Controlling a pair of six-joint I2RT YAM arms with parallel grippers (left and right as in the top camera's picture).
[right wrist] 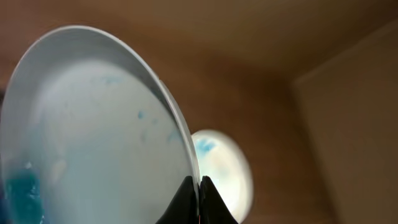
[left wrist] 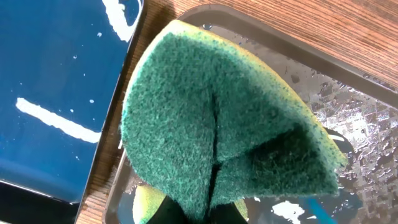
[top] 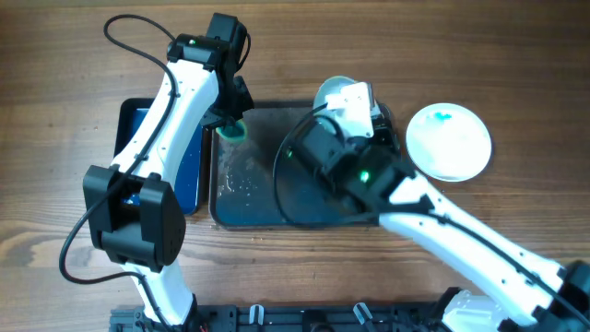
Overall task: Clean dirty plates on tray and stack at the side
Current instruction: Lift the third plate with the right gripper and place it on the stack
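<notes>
Plates (top: 449, 140) show in two places, both right of centre. At the far left, at nine o'clock of the tray (top: 247, 207), a narrower blue tray (left wrist: 53, 68) with white streaks lies just beside the tray's rim. The left gripper (top: 230, 118) hangs over the tray's ten o'clock corner. Its fingers are closed on a green sponge (left wrist: 217, 124) with yellow backing, squeezed into a fold. I cannot tell whether the sponge touches the tray. Water drops bead the tray's left part. At the tray's twelve-to-one o'clock edge the right gripper (right wrist: 199, 198) pinches the rim of the tilted plate (right wrist: 93, 137), its jaws narrow with only the rim between them. This plate stands nearly on edge, with faint blue specks and a teal patch low on its face. At three o'clock, off the tray on the wooden table (top: 415, 37), the flat plate (top: 449, 140) lies face up, with a blue smear at its twelve o'clock.
</notes>
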